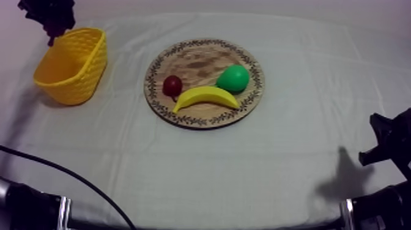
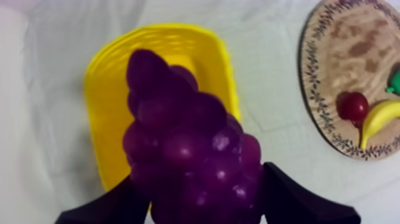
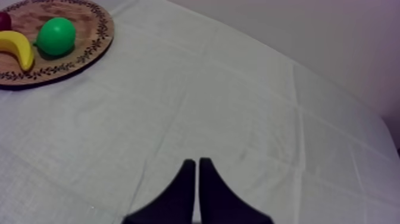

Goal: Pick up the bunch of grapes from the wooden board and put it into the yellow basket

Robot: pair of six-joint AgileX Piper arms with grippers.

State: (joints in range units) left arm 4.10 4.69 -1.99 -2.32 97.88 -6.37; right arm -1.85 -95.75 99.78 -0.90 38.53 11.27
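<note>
My left gripper (image 1: 54,24) hangs above the far rim of the yellow basket (image 1: 72,64), shut on the purple bunch of grapes (image 2: 190,149). In the left wrist view the grapes sit between my black fingers (image 2: 297,196), directly over the basket (image 2: 107,89). The round wooden board (image 1: 205,82) lies mid-table and carries a small red fruit (image 1: 172,85), a banana (image 1: 206,96) and a green pear (image 1: 233,78). My right gripper (image 3: 197,170) rests shut as a narrow wedge over bare cloth, low at the right (image 1: 382,144).
The board with its banana (image 3: 18,49) and pear (image 3: 55,36) lies far off from my right gripper. Bare cloth stretches between the basket and the board, and across the front of the table.
</note>
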